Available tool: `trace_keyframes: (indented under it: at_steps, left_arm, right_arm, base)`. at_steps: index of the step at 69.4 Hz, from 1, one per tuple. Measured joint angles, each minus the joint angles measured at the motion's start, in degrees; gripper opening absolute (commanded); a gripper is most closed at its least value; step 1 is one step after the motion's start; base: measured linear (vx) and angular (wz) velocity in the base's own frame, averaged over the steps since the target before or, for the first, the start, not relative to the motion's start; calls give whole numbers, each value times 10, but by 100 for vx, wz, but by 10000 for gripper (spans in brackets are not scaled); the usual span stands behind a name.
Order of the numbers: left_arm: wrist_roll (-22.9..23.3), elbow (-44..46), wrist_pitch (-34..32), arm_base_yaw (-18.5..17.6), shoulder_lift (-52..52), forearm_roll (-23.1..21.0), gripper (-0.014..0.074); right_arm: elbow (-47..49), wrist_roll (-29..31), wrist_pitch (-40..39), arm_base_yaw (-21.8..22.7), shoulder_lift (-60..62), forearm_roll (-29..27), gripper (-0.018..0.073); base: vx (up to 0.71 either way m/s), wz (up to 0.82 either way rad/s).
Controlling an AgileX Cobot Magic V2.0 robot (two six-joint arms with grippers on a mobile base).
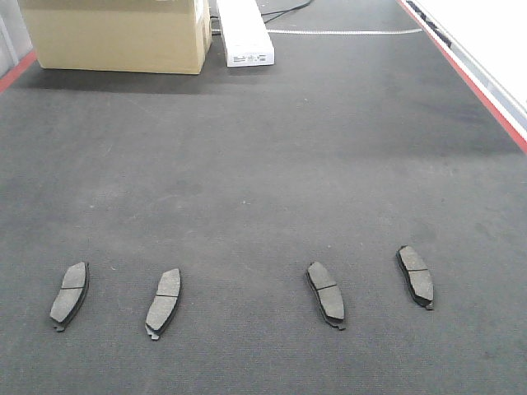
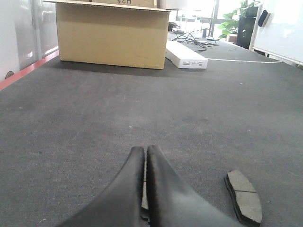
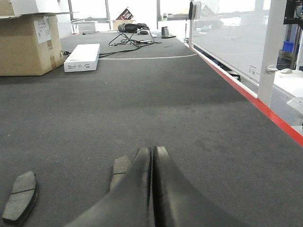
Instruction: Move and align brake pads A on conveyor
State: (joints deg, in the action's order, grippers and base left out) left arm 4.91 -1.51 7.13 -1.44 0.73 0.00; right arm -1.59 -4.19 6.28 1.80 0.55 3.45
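Left pincer (image 2: 145, 153) closed; box lettering unreadable

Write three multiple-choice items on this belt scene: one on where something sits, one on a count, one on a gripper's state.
1. The cardboard box stands at the belt's
A. far left end
B. near right corner
C. centre

2. How many brake pads lie on the belt?
A. two
B. four
C. six

3. The left gripper's jaws are
A. wide open
B. shut on a pad
C. shut, holding nothing

Answers:
1 A, it sits far left beside the white box.
2 B, the front view shows four.
3 C, the fingertips touch with nothing between them.
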Motion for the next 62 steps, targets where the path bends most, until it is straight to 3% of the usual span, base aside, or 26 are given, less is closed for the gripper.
trace_keyframes:
  at_steps: [62]
  left_arm:
    - [2,0,0,0,0,0,-6]
  right_arm:
    - [0,0,0,0,0,4,-12]
  base:
    - [0,0]
